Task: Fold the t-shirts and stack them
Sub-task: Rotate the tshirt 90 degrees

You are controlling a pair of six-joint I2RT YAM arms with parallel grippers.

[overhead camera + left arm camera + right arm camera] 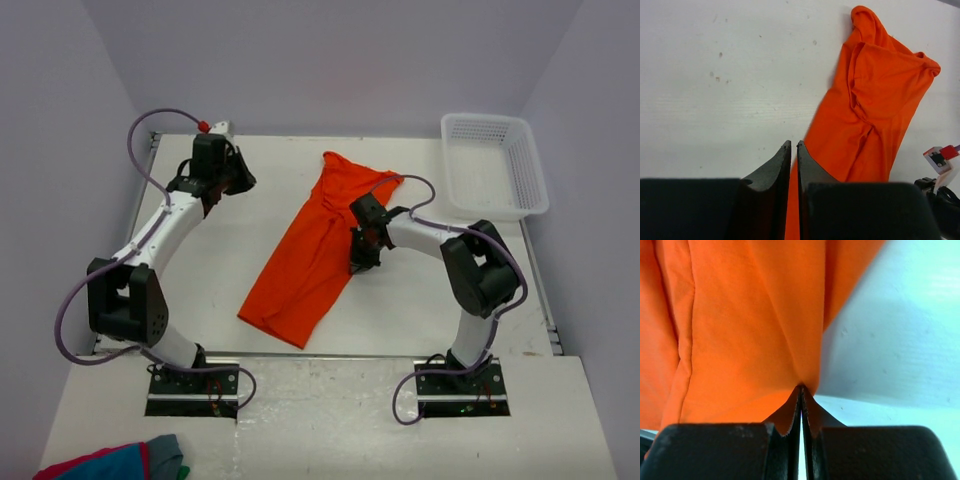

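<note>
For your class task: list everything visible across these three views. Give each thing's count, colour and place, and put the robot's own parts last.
t-shirt: one, bright orange, lying rumpled in a long strip across the middle of the table.
basket: one, white mesh, at the far right corner of the table.
cloth bundle: one, red, blue and grey, at the near left edge of the top view.
table: one, white, under the t-shirt and basket.
left gripper: one, black, shut, over bare table to the left of the t-shirt, holding nothing.
right gripper: one, black, shut on the t-shirt's right edge.
</note>
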